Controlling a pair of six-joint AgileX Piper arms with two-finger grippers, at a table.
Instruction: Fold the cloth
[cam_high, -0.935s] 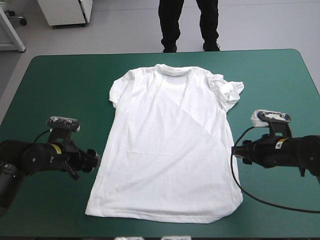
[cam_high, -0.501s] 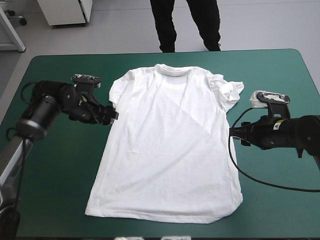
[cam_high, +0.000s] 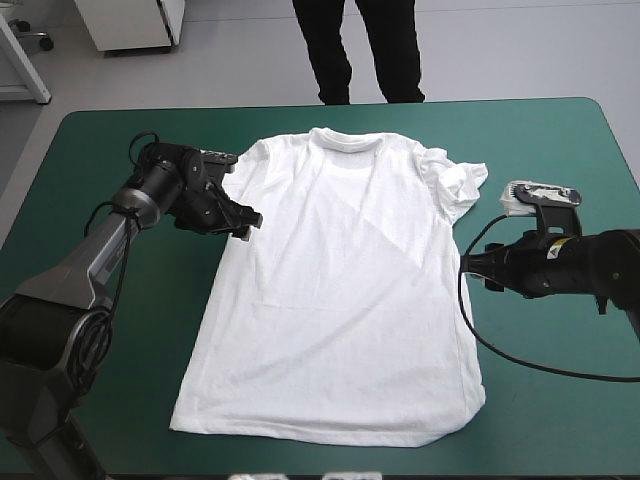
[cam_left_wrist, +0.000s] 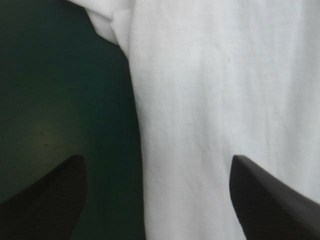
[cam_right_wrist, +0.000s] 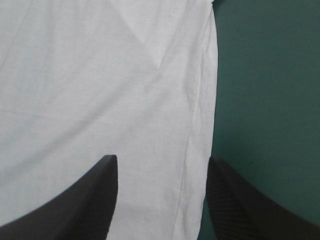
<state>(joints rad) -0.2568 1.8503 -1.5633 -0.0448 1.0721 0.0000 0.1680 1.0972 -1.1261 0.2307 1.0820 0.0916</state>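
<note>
My left tool (cam_high: 248, 222) has its black fingers apart, astride the left side edge of the T-shirt (cam_high: 340, 290) just below the sleeve. If I pinch from too high, I judge I would catch only the top layer, or nothing. The T-shirt lies spread flat at the middle of the counter (cam_high: 560, 150), collar toward the far edge, hem close to the near edge. Its right sleeve (cam_high: 455, 180) is crumpled and would likely end up as a lump in any fold. My right tool (cam_high: 470, 268) is also apart, at the right side edge but nearer the hem than my left. Lifting from such uneven holds could skew the crease, and the edge sits close to its outer finger, so it might slip free. The teal-green cover looks smooth, so the cloth may slide. There is bare cover on both sides, little beyond the hem.
</note>
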